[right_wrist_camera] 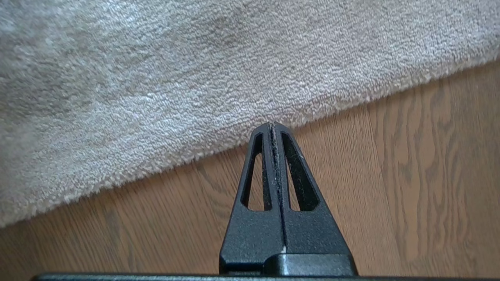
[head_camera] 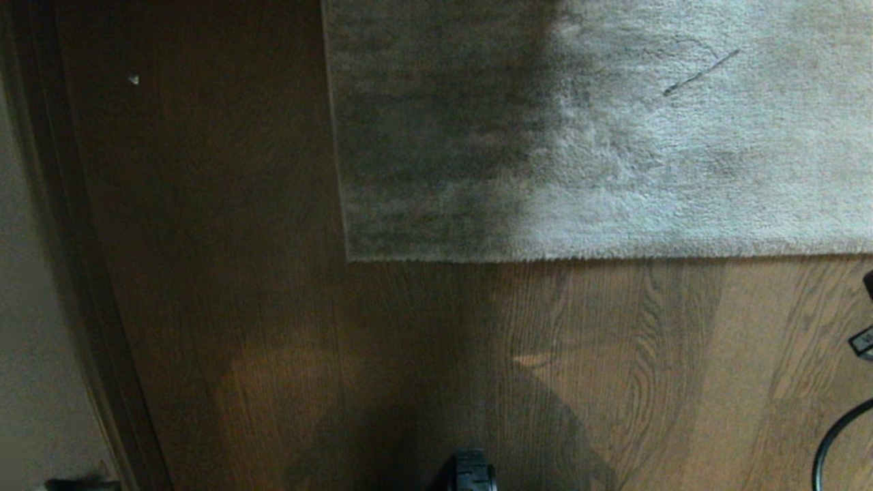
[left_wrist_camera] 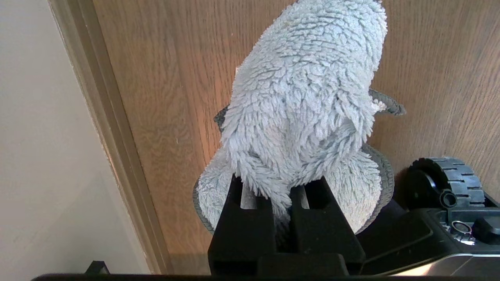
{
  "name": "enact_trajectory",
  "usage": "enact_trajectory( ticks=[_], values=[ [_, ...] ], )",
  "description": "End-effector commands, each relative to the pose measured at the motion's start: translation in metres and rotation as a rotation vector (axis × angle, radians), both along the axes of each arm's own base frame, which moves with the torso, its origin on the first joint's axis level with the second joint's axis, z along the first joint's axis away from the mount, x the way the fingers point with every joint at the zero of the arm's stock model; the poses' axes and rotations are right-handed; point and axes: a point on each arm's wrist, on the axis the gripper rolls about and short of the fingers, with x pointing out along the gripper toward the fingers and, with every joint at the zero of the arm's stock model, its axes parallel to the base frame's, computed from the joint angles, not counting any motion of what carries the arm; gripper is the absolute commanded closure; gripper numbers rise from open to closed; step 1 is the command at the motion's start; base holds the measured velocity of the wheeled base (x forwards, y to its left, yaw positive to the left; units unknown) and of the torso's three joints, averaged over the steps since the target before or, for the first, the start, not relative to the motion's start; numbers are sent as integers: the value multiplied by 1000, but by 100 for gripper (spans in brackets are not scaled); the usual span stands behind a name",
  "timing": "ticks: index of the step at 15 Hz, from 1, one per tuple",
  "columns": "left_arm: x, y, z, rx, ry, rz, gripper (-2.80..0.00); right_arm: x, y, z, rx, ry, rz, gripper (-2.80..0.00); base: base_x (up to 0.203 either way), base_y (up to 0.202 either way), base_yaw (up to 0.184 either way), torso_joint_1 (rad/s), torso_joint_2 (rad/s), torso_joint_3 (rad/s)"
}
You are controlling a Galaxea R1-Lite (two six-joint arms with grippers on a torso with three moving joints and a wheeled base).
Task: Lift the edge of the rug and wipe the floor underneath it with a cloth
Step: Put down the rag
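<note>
Grey pile: I see the rug edge (head_camera: 600, 258) flat on the floor (head_camera: 409, 354).
Right gripper (right_wrist_camera: 274, 127): closed, empty, tips at the border.
Left gripper (left_wrist_camera: 279, 195): clamps the cloth (left_wrist_camera: 304, 97).

Pale wall (head_camera: 27, 327) with dark baseboard (head_camera: 75, 273) at left; shadows darken the left, brighter at right.
</note>
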Motion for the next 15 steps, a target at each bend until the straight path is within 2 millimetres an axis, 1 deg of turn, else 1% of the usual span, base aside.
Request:
enact_trajectory(
  ticks=[1,2,4,5,8,10,12,14,15],
  values=[
    [0,0,0,1,0,1,0,0,0,-1,3,6,0,0,0,0,0,0,0,0],
    [0,0,0,1,2,1,0,-2,0,-1,2,13,2,0,0,0,0,0,0,0],
    [0,0,0,1,2,1,0,-12,0,-1,1,29,14,0,0,0,0,0,0,0],
    [0,0,0,1,1,1,0,-21,0,-1,-2,39,30,0,0,0,0,0,0,0],
    [0,0,0,1,1,1,0,-56,-2,-7,-16,63,105,0,0,0,0,0,0,0],
    [0,0,0,1,0,1,0,-82,-4,-18,-25,98,148,0,0,0,0,0,0,0],
    [0,0,0,1,2,1,0,-103,-5,-31,-35,116,208,0,0,0,0,0,0,0],
    [0,0,0,1,1,1,0,-118,-5,-48,-45,160,273,0,0,0,0,0,0,0],
    [0,0,0,1,1,1,0,-123,-5,-57,-49,214,304,0,0,0,0,0,0,0]
  ],
)
